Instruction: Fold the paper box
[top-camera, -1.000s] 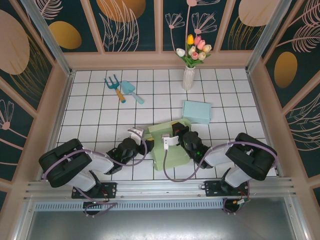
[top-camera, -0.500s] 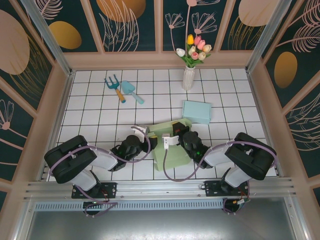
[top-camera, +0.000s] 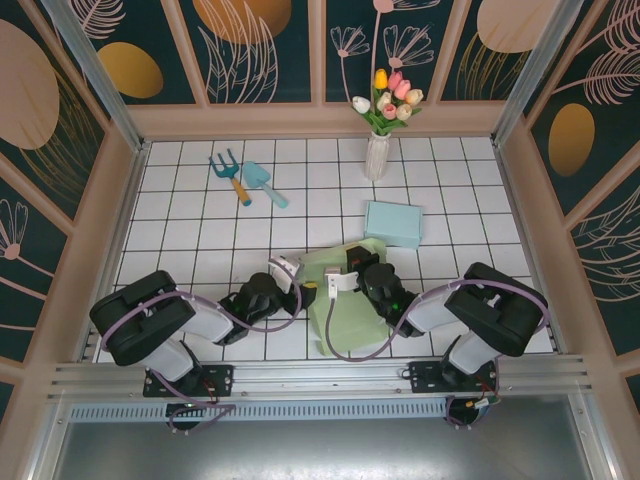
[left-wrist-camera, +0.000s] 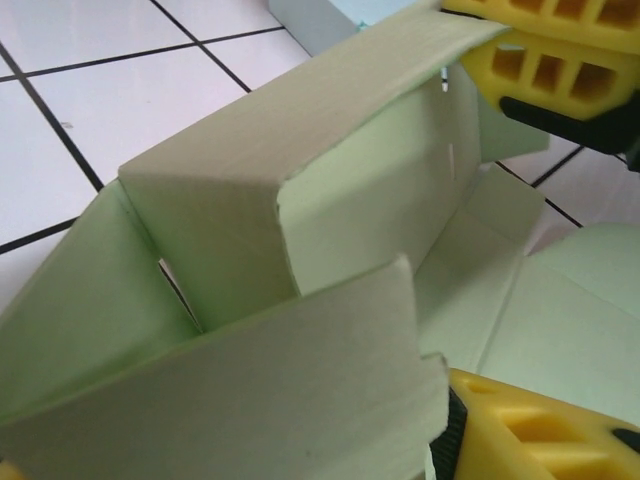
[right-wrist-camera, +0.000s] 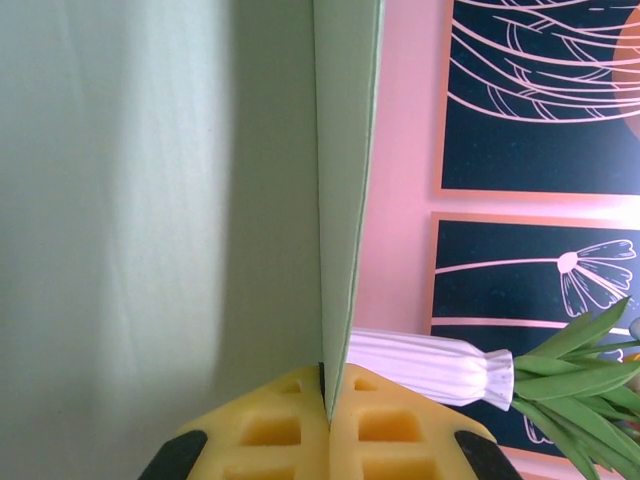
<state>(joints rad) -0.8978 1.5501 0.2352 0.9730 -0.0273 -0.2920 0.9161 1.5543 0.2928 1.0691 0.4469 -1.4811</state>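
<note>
Left end effector (top-camera: 300, 283) neared the paper box (top-camera: 352, 318), blue box (top-camera: 393, 223) beyond.

White tiled floor (top-camera: 180, 230) with black grid lines, enclosed by dark teal wall panels (top-camera: 262, 62) bearing floral motifs in peach frames (top-camera: 318, 50); aluminium rail (top-camera: 300, 374) along near edge; lighting even.

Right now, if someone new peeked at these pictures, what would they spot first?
Probably the pale green paper box, half folded, at the near middle of the white tiled table. The right fingers are pinched shut on one of its thin walls. After that, the white vase of bright tulips standing at the table's far edge.
</note>
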